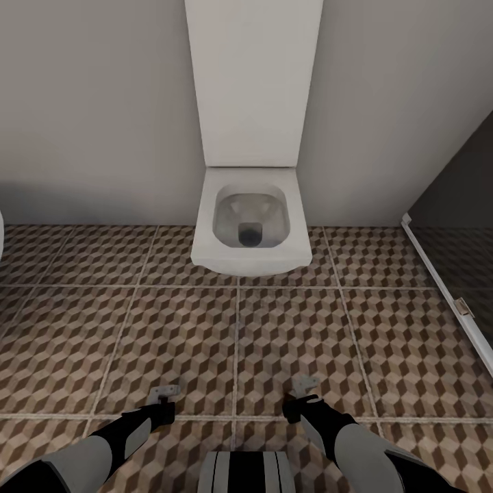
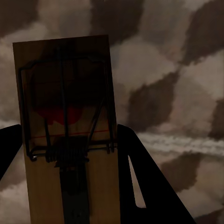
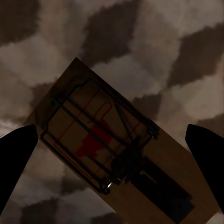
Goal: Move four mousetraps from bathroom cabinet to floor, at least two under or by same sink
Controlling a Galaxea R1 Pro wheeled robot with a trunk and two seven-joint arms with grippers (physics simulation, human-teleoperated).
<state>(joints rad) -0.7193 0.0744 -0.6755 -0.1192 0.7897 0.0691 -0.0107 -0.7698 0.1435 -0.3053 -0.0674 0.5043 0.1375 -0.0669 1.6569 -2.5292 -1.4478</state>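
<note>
Cube-tiled bathroom floor [image 1: 287, 335], two mousetraps [image 2: 65, 130] [image 3: 116, 149]

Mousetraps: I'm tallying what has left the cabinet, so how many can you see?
2. One mousetrap sits between the left gripper's fingers; the other mousetrap lies between the right gripper's fingers, over the tiled floor. Others may be out of view.

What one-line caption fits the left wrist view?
Left gripper holding a mousetrap above the cube-patterned floor.
</note>
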